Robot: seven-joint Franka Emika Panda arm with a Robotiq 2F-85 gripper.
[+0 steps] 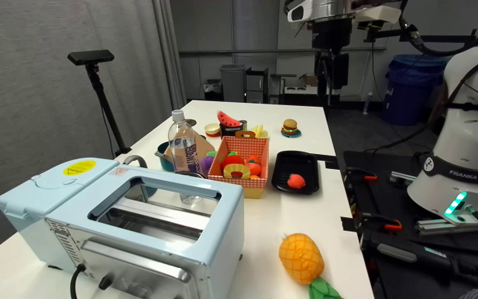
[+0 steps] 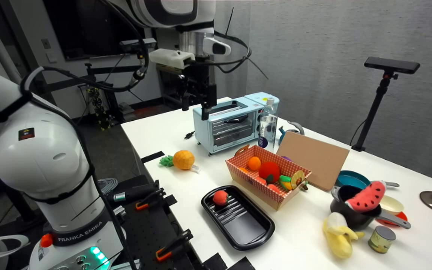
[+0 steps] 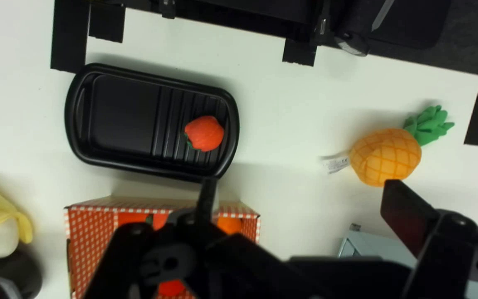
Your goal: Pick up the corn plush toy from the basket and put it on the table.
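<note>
The corn plush toy [image 2: 285, 182], small with green and yellow, lies in the basket [image 2: 251, 188] beside a round red toy and a cut-fruit toy. The red-checked basket also shows in an exterior view [image 1: 254, 193], where I cannot make out the corn surely, and in the wrist view [image 3: 91, 241], where my gripper covers much of it and the corn is hidden. The basket stands on the white table [image 2: 156, 131]. My gripper [image 2: 195, 110] is open and empty, high above the table and apart from the basket; its fingers spread wide in the wrist view [image 3: 302, 185].
A black tray [image 2: 246, 229] with a red toy [image 2: 221, 197] lies beside the basket. A pineapple toy [image 2: 183, 160], a light-blue oven [image 2: 203, 129], a bottle [image 2: 269, 107], a brown board [image 2: 309, 157], a black pot [image 2: 341, 212] and a banana toy [image 2: 339, 240] stand around it.
</note>
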